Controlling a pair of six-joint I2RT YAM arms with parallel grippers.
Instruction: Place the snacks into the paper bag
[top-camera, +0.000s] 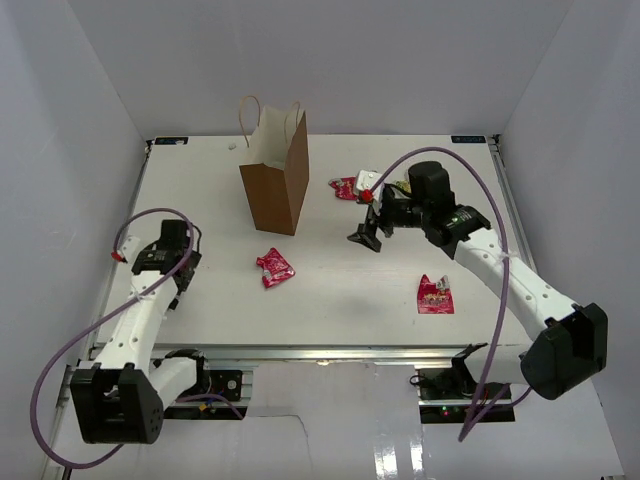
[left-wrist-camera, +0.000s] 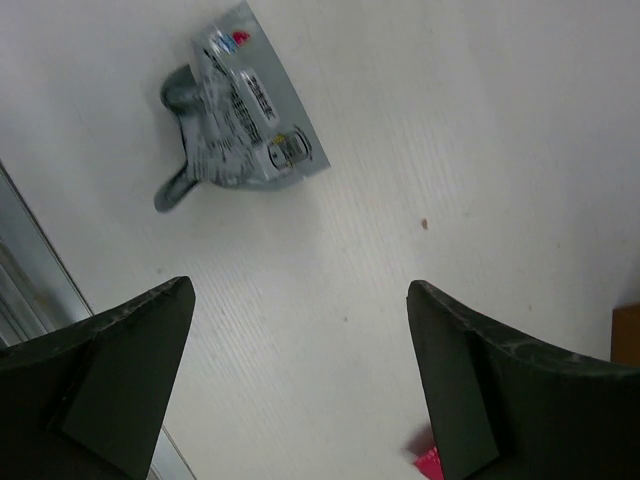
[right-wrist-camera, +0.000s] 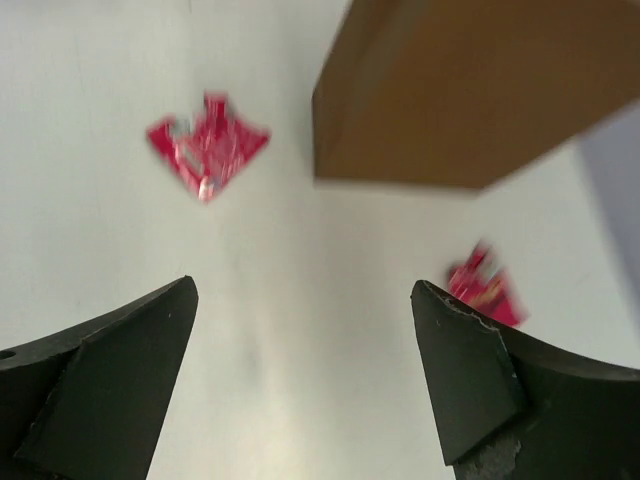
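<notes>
The brown paper bag (top-camera: 272, 185) stands upright and open at the back middle; its side shows in the right wrist view (right-wrist-camera: 480, 90). Red-pink packets lie at the centre (top-camera: 274, 267), front right (top-camera: 435, 295) and right of the bag (top-camera: 345, 187). A yellow-green packet (top-camera: 367, 179) lies beside that last one. My right gripper (top-camera: 368, 234) is open and empty, above the table right of the bag (right-wrist-camera: 305, 380). My left gripper (top-camera: 172, 250) is open and empty (left-wrist-camera: 300, 380) near the left edge. A silver-grey packet (left-wrist-camera: 245, 115) lies ahead of it.
White walls enclose the table on three sides. A metal rail (left-wrist-camera: 30, 290) runs along the table's left edge close to my left gripper. Something yellow-green (top-camera: 399, 187) shows partly behind my right wrist. Purple cables loop over both arms.
</notes>
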